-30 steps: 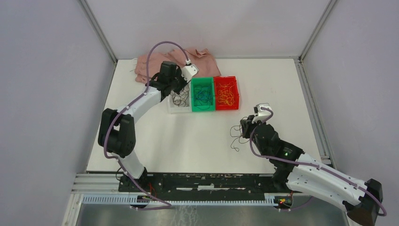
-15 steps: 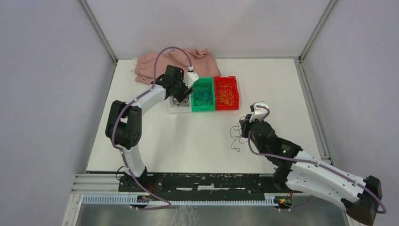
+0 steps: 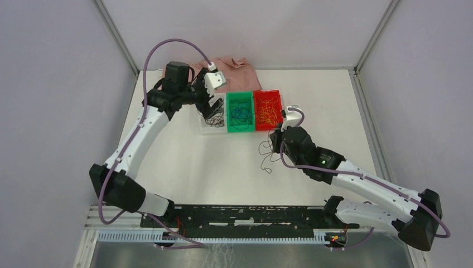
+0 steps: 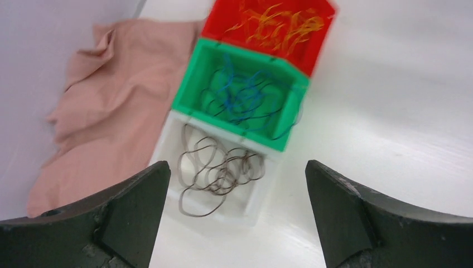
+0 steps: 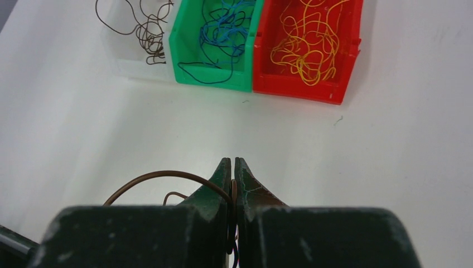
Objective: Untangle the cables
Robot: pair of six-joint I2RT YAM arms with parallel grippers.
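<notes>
Toward the upper middle of the overhead frame, three small bins stand touching side by side on the white desk: a white bin on the frame's left, a green bin in the middle and a red bin on the frame's right. Loose brown cables lie curled in the white bin, blue cables fill the green one, with a loop or two spilling over its front wall, and yellow-orange cables lie in the red one. Just beyond the bins, at the far edge of the desk, a pink cloth lies crumpled. The left gripper hangs above the white bin with its jaws spread wide and nothing between them. Below and right of the bins in the overhead frame, the right gripper is pinched tight on a brown strand, which arches out to the frame's left of its fingertips in the wrist view. From above, a small dark tangle trails down from that gripper over bare desk, well apart from the bins; whether it touches the surface cannot be told.
</notes>
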